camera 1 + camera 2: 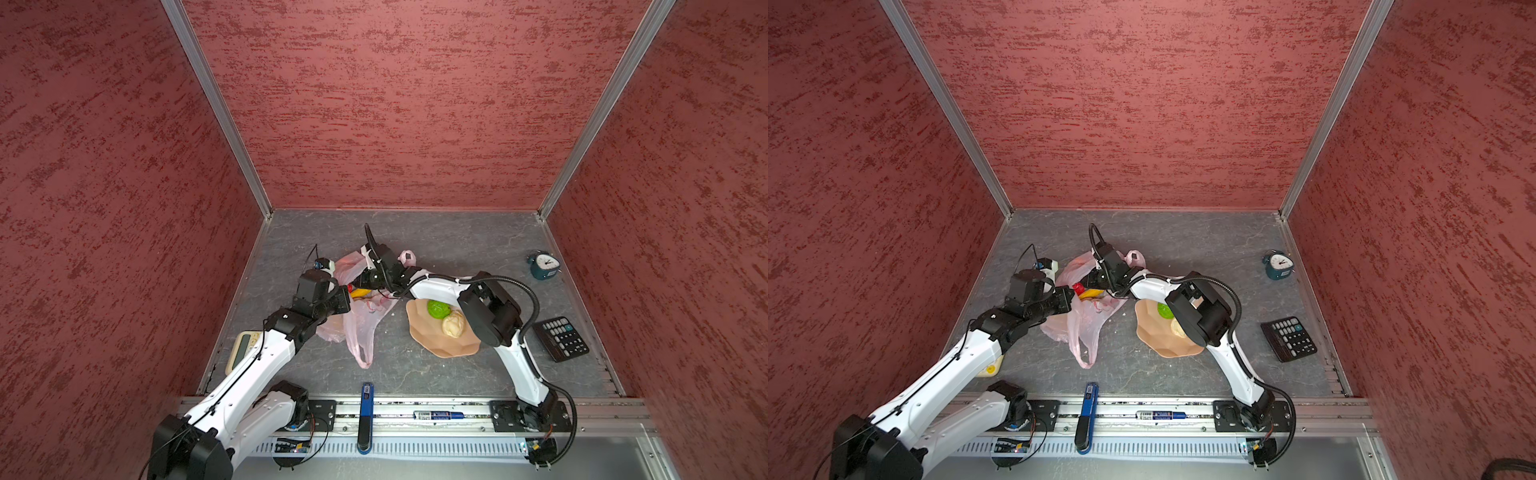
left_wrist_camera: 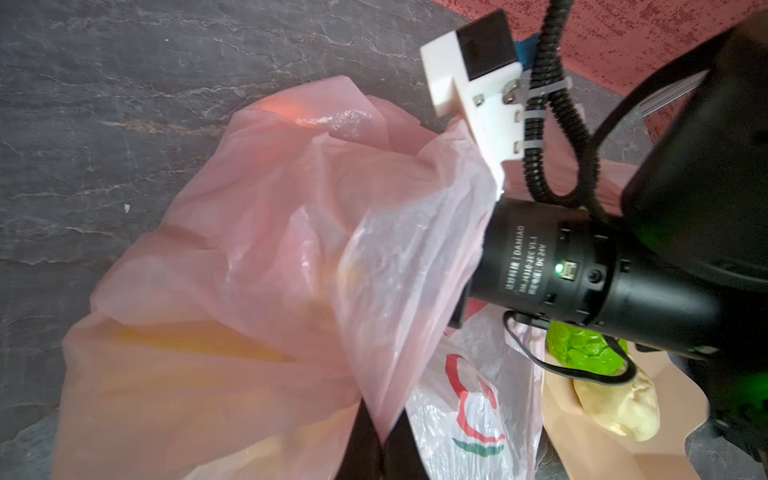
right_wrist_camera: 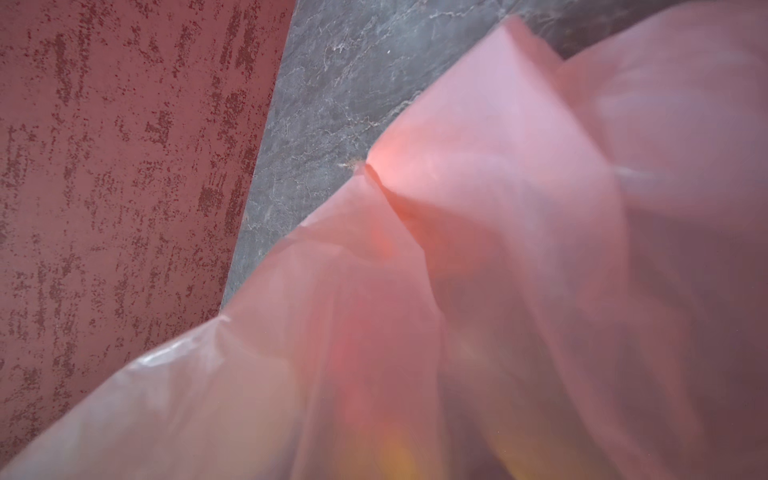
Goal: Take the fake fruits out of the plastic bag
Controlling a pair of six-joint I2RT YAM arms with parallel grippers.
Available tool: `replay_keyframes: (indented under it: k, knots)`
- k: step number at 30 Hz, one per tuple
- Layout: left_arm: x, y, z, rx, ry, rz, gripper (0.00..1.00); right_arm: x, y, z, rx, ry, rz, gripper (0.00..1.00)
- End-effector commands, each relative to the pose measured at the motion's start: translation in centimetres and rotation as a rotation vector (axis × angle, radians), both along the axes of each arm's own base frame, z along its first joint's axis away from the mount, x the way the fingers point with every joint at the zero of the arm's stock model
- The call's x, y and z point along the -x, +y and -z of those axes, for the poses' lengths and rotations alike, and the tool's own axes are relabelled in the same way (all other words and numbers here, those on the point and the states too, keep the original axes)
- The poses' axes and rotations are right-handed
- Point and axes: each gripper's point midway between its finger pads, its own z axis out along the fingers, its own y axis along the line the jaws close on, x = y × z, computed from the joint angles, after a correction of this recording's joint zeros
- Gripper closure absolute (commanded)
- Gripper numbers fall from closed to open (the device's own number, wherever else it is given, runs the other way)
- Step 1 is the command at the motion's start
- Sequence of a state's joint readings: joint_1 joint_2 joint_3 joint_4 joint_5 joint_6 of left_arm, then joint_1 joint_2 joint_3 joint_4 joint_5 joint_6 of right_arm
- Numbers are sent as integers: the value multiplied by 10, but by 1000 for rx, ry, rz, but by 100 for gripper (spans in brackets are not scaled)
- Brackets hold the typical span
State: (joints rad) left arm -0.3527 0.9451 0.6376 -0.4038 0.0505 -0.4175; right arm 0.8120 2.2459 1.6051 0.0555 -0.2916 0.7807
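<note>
Removal of the fake fruits is judged to be partly done: in a top view a green ball [image 1: 438, 309] and a cream ball [image 1: 453, 325] are seen lying on the peach scalloped dish [image 1: 436, 349]. The plastic bag [image 1: 365, 328] is slumped on the grey surface [image 1: 457, 249] just beside that dish, with a red ball [image 1: 351, 287] and a yellow banana [image 1: 360, 294] showing at its mouth. The bag's rim is held by the left pincer [image 1: 350, 300], and the right pincer [image 1: 363, 282] is reached across the middle into the mouth, close to the banana; whether its jaws are apart or together cannot be told. An alarm clock [image 1: 543, 266] and a calculator [image 1: 561, 338] are placed well apart at the right, and a beige remote [image 1: 243, 351] is half hidden under the left arm; none is in the way. In the left wrist view the left pincer [image 2: 380, 446] is seen clamped together on a fold of pink film, and yellow shapes are made out through the bag wall. In the right wrist view over half the picture is covered by blurred film with a yellow-orange glow behind it; no fingers are shown. A grasp inside the bag is judged to be in hand. A closing on fruit alone is called for next, then a lift clear toward the dish. Loose film is what is most likely to be caught.
</note>
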Motion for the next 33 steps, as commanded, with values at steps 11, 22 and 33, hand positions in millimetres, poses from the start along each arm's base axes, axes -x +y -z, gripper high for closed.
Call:
replay_keyframes:
  k: [11,22,33]
  knots:
    - [-3,0,-7,10,-25,-5,98,1,-18,-34,-35,-73,11,65]
    - [-9,-1,-27,13,-55,2,98,-12,-27,-41,21,-150,54,63]
    - [-106,3,-82,133,-150,95,97,-46,-69,-79,161,-291,156,61]
